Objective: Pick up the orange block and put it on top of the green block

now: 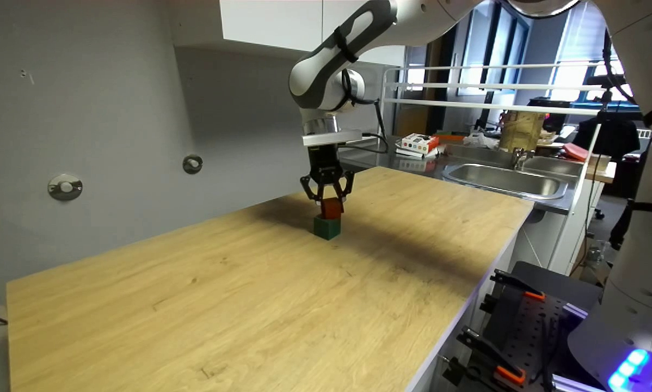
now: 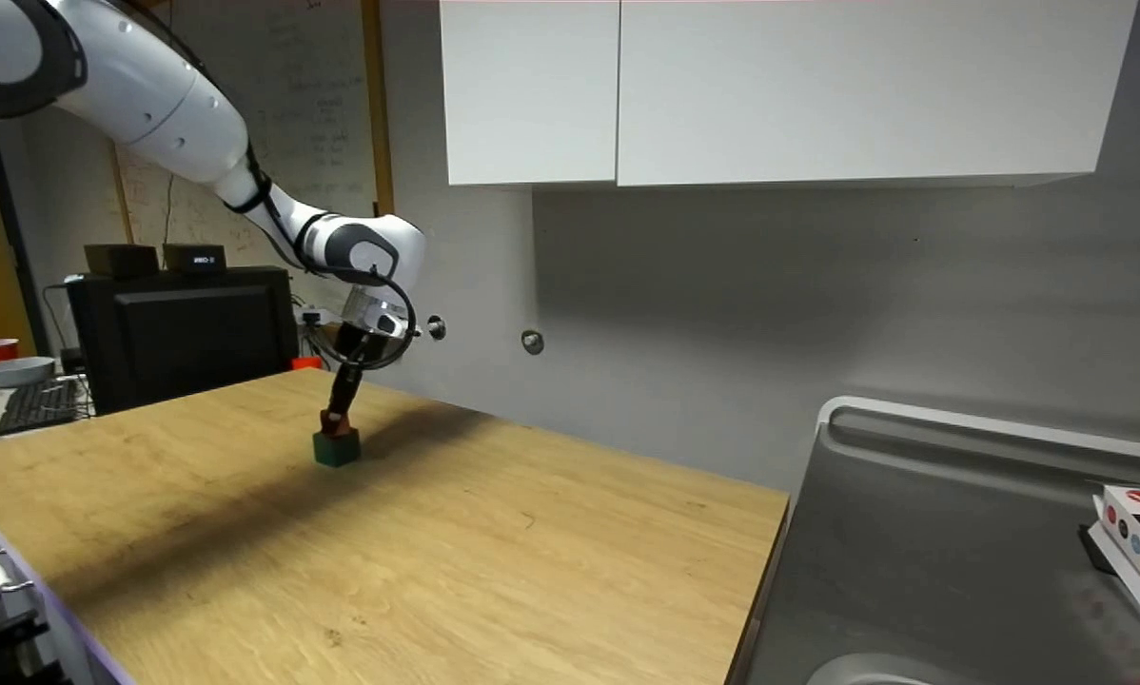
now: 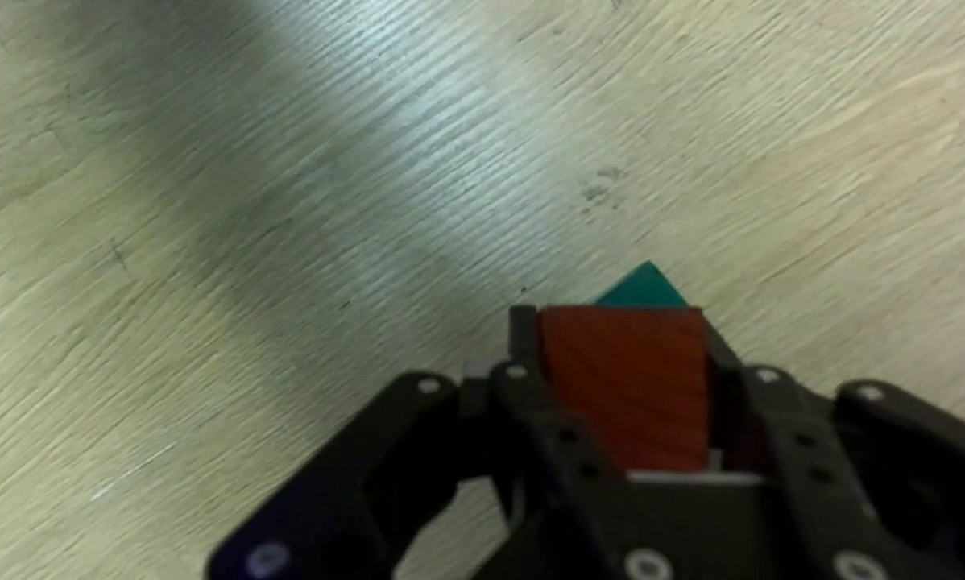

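Orange block: was right above green block on desk, turned askew; contact unclear
Tool: was clamped on orange block
Block feel: likely was light, stiff, sturdy
Block hold: opposite flat sides seemed best

Wrist view: green block mostly hidden behind orange block.

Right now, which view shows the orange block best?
Wrist view: the orange block appears largest there, a broad face showing, held in the gripper. Both exterior views show it small, above the green block.
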